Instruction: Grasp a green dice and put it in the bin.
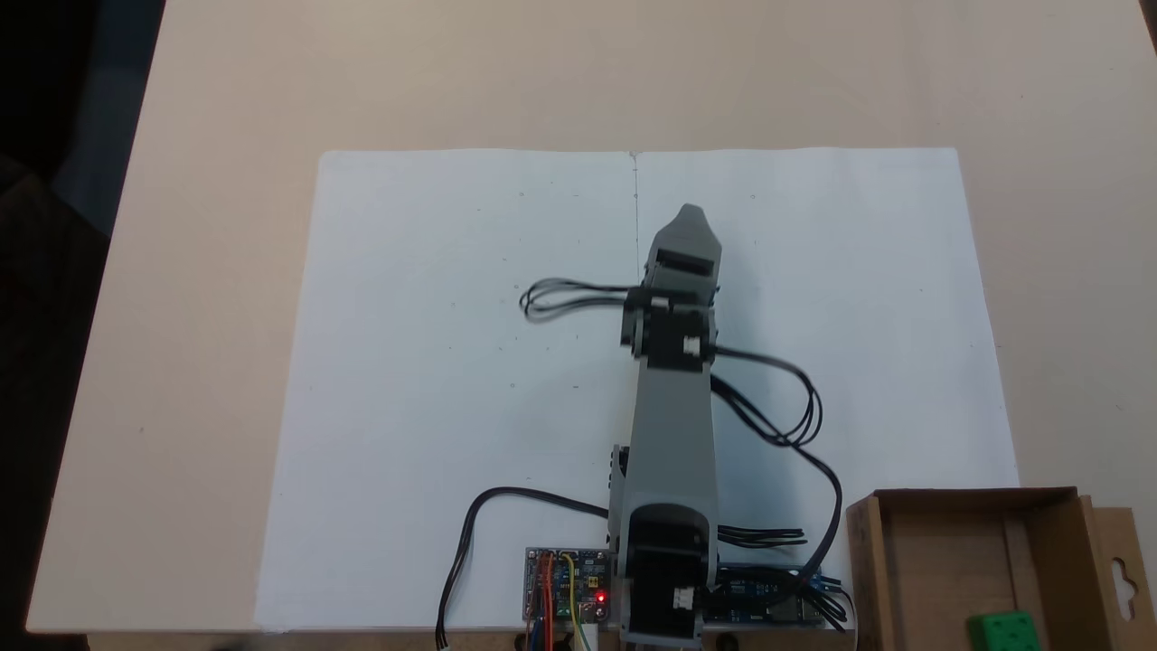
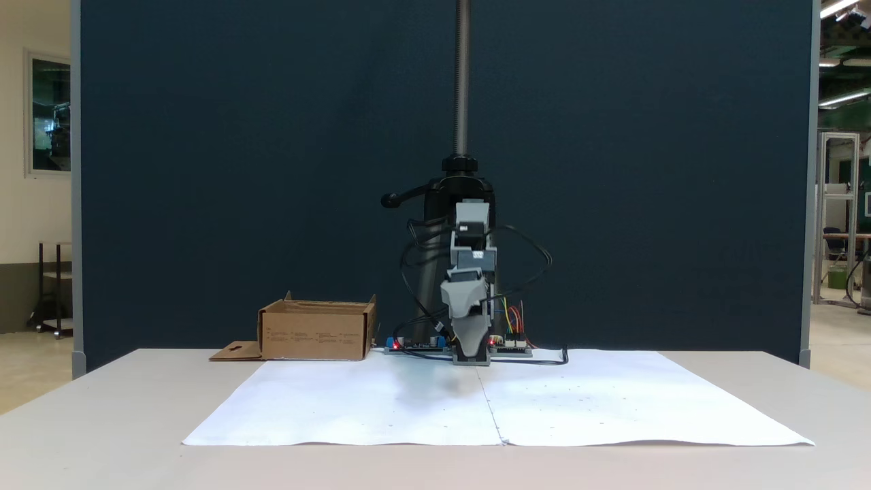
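White paper (image 2: 497, 401) is spread across the near worktop (image 2: 102, 408). Behind it, the gripper (image 1: 690, 217) is held above the sheet, nothing gripped; it is part open. Green dice (image 1: 1001, 628) is seen lying inside the bin (image 1: 940, 561), so delivery is judged done.

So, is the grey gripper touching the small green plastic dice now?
Apart. In a fixed view the gripper is over the white paper, while the green dice lies inside the brown cardboard box, far from it.
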You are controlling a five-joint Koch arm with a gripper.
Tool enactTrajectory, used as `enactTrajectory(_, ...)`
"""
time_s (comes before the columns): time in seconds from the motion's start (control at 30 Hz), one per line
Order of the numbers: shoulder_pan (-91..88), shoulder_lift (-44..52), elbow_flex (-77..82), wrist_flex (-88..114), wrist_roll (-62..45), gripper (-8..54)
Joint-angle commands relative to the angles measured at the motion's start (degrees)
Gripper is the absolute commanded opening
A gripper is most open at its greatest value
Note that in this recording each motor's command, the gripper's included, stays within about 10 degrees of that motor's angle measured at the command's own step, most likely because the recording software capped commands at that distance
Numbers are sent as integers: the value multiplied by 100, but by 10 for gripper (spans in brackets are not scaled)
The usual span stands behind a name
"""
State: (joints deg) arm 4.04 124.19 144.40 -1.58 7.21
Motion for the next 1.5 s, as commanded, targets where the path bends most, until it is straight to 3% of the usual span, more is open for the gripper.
enactTrajectory(0.0,-132,290,158,-947,-334,441)
enactTrajectory(0.3,-431,967,1450,-2670,-809,442)
enactTrajectory(0.7,-492,1063,2505,-4955,-1775,442)
enactTrajectory(1.07,-378,1081,3261,-6926,-1784,444)
enactTrajectory(1.47,-360,1072,3489,-7277,-1775,453)
